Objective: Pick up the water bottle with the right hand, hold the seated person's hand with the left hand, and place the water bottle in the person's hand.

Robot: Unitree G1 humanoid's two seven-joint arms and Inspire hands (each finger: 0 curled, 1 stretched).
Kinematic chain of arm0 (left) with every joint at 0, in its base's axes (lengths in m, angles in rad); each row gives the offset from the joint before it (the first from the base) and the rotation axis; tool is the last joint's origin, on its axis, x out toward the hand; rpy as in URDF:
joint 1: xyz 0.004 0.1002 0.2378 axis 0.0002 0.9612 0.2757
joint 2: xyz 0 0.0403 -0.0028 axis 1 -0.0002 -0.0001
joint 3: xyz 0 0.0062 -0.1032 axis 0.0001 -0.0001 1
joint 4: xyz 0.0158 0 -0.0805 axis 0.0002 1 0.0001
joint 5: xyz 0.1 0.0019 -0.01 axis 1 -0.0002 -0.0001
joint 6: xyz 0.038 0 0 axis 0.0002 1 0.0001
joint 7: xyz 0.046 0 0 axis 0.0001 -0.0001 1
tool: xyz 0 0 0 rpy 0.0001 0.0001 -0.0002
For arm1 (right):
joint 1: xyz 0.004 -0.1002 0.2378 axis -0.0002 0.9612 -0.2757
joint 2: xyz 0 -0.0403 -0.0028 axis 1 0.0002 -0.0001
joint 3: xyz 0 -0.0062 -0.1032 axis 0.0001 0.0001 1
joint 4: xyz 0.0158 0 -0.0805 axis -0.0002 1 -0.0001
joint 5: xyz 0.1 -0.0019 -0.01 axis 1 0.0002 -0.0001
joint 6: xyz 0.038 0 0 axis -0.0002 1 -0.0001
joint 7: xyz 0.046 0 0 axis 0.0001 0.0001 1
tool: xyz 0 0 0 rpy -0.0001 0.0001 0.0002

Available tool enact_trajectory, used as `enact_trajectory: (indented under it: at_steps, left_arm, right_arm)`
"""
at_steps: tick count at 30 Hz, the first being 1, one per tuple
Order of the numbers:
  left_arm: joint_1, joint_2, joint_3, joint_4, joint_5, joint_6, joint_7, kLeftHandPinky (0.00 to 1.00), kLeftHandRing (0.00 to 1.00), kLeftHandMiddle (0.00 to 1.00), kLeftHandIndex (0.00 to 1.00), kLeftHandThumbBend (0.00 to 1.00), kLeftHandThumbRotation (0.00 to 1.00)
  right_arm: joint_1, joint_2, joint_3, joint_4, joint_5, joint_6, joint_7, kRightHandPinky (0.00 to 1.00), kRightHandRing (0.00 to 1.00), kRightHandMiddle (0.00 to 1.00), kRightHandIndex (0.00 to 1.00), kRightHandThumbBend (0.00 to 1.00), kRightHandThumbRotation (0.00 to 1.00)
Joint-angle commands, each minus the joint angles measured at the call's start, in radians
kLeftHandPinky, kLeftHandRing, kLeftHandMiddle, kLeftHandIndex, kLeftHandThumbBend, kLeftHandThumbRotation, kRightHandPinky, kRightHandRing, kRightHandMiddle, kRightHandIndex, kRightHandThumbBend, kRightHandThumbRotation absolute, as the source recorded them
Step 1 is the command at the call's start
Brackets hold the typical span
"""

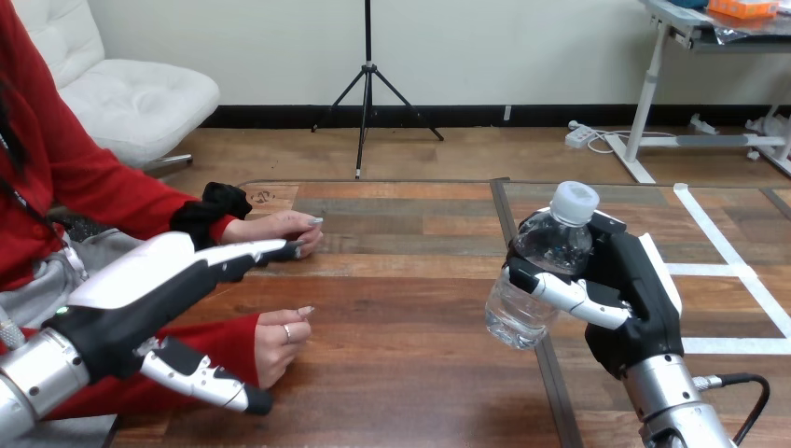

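Note:
My right hand (632, 289) is shut on a clear water bottle (550, 252) with a white cap, held tilted above the table at the right. My left hand (163, 285) reaches out at the left with its fingers straight and its thumb (210, 378) spread below, so it is open. The person's nearer hand (278, 341) rests on the table between my left fingers and thumb, and I cannot tell if they touch. The person's farther hand (280, 227) lies loosely curled on the table just beyond my left fingertips.
The wooden table (410, 280) stretches between my hands, with a seam running down its right part and white tape lines (737, 271) at the far right.

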Motion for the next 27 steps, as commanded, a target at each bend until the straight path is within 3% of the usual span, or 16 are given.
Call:
enact_trajectory:
  at_steps: [1,12,27]
  left_arm:
    - [-0.069,0.039,-0.018,0.034,0.003,-0.008,-0.012,0.80,0.88,0.90,0.91,1.00,0.39]
    - [-0.094,0.067,-0.045,0.074,0.063,-0.004,-0.010,0.81,0.90,0.91,0.92,1.00,0.37]
    - [-0.126,0.088,-0.076,0.127,0.131,-0.054,0.024,0.85,0.90,0.90,0.92,1.00,0.34]
  right_arm:
    - [-0.020,0.013,0.008,-0.101,0.024,0.008,-0.007,0.41,0.44,0.48,0.47,0.81,0.00]
    - [0.011,0.012,0.025,-0.162,0.017,0.031,-0.011,0.41,0.44,0.48,0.47,0.81,0.00]
    - [0.041,0.016,0.043,-0.240,0.022,0.066,-0.014,0.40,0.44,0.48,0.47,0.81,0.00]
